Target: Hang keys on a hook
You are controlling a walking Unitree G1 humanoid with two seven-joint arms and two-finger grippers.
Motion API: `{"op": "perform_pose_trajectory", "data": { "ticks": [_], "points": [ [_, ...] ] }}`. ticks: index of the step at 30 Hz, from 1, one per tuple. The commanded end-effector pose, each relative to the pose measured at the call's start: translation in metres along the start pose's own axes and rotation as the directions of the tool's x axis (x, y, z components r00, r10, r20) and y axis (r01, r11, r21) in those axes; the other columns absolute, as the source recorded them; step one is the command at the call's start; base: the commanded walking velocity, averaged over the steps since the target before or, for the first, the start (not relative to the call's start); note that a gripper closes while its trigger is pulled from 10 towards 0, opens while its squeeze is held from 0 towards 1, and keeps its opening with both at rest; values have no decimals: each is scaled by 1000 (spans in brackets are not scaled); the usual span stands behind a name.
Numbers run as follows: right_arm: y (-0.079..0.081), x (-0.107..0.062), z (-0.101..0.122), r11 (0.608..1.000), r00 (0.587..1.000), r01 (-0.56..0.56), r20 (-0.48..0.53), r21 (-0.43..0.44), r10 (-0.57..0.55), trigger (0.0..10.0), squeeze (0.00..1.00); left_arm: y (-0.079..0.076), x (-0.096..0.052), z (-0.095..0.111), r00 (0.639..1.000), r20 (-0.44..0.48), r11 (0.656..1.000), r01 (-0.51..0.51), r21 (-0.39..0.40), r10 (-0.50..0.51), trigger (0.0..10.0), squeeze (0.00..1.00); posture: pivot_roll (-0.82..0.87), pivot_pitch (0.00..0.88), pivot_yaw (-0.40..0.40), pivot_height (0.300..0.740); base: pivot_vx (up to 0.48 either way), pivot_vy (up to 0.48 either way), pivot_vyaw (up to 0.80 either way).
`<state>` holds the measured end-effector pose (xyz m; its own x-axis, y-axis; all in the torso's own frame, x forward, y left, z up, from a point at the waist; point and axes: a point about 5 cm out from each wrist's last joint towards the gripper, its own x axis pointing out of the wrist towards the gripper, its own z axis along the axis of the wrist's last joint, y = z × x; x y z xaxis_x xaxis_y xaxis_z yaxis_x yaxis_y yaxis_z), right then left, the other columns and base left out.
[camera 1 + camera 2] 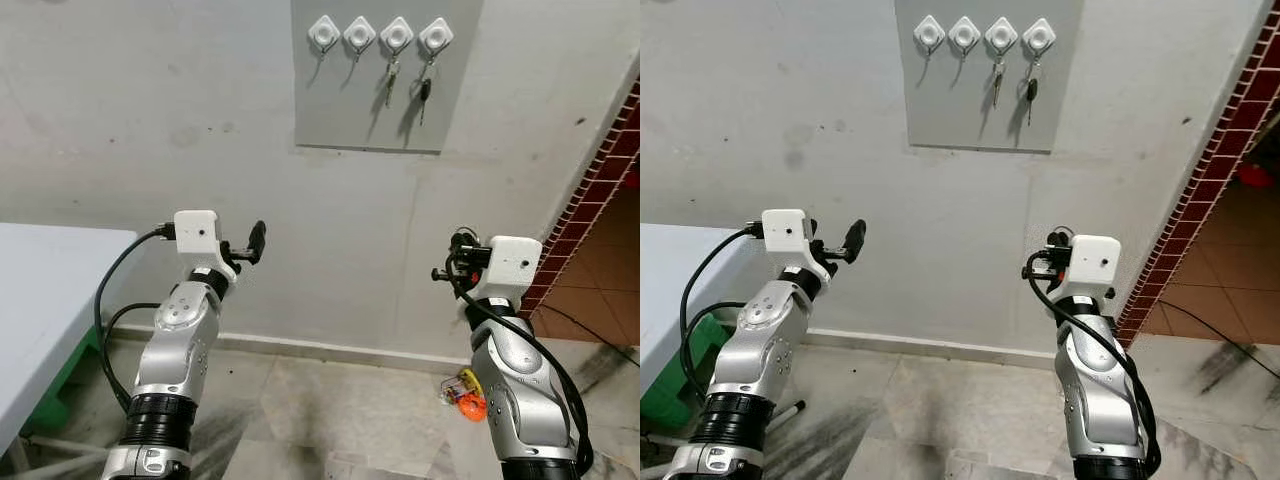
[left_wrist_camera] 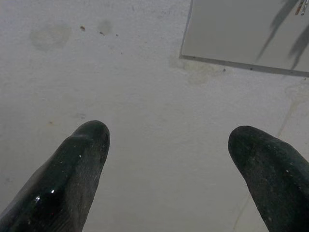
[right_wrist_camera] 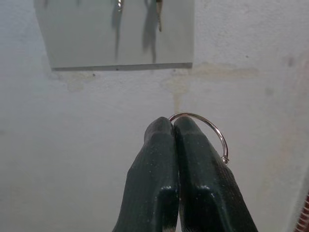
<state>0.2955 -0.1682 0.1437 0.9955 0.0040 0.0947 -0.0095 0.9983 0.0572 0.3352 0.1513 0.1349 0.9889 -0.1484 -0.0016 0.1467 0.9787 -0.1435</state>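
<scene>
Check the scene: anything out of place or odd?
One thing: an orange-and-yellow wrapper-like piece of litter lies on the floor at the wall's foot, beside the right arm. The hook board hangs straight, with keys on its two right hooks.

Head eyes face the wall — wrist views look straight ahead, sharing the grey panel [image 1: 385,75]

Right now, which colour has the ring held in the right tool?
Silver: the thin metal ring shows best in the right wrist view, pinched between the black fingers.
</scene>
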Motion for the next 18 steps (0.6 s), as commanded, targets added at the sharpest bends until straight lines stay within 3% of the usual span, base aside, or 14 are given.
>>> {"op": "perform_pose_trajectory", "data": {
  "ticks": [1, 18],
  "points": [
    [2, -1, 8, 1000, 999, -27, 46, -6, 27, 10000, 0, 2, -1, 6, 1000, 16, 1000, 7, 10, -7, 10000, 0, -64, 0, 33, 740, 277, 0, 0],
    [2, -3, 8, 999, 998, -38, 47, -9, 38, 10000, 0, 3, -3, 5, 1000, 8, 1000, -1, -7, 1, 10000, 0, -63, 0, 32, 740, 342, 0, 0]
  ]
}}
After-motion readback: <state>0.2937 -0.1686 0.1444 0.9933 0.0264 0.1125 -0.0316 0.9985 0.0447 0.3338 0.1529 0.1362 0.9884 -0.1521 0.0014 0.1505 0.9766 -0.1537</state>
